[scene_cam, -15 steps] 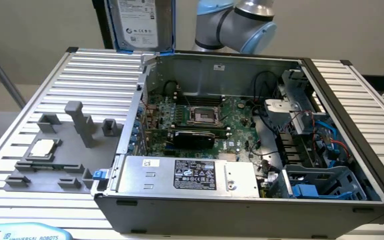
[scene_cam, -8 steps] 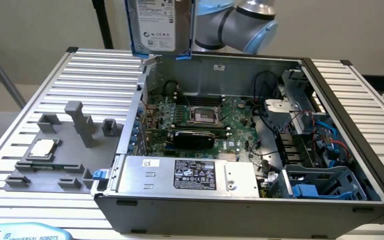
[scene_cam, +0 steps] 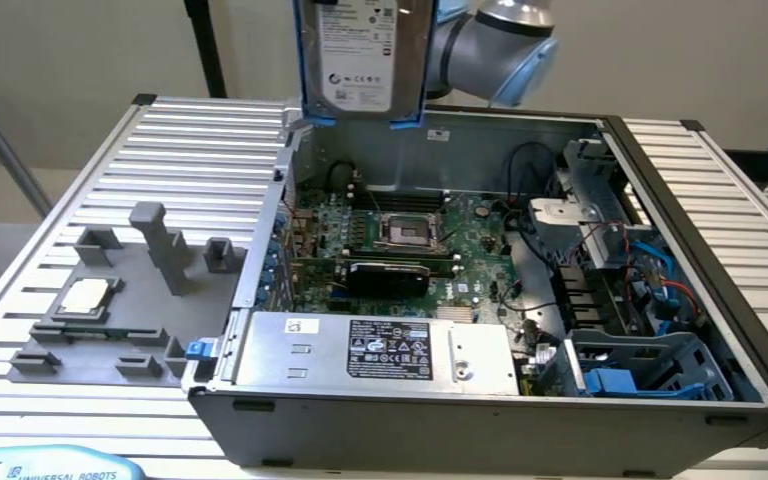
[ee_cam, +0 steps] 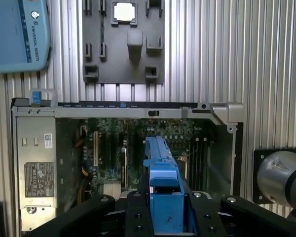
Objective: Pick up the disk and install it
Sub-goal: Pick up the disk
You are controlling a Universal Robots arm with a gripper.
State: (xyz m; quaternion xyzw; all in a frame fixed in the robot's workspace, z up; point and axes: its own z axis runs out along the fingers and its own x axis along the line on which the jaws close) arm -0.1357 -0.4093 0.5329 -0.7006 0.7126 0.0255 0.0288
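Note:
The disk (scene_cam: 361,55), silver-grey with a white label and a bright blue carrier, hangs upright high over the back wall of the open computer case (scene_cam: 491,410). In the wrist view I look down along the disk's blue carrier edge (ee_cam: 163,182), clamped between two black fingers (ee_cam: 138,210). My gripper (ee_cam: 166,217) is shut on the disk above the motherboard (ee_cam: 128,153). The arm's grey and blue wrist joint (scene_cam: 507,45) sits just to the exterior view's right of the disk.
Inside the case lie a motherboard (scene_cam: 398,235), a silver box with a black label (scene_cam: 377,350) and a blue drive cage (scene_cam: 644,365). A grey fixture plate (scene_cam: 117,300) carries a small square chip (scene_cam: 85,294). A blue teach pendant (ee_cam: 17,34) lies nearby.

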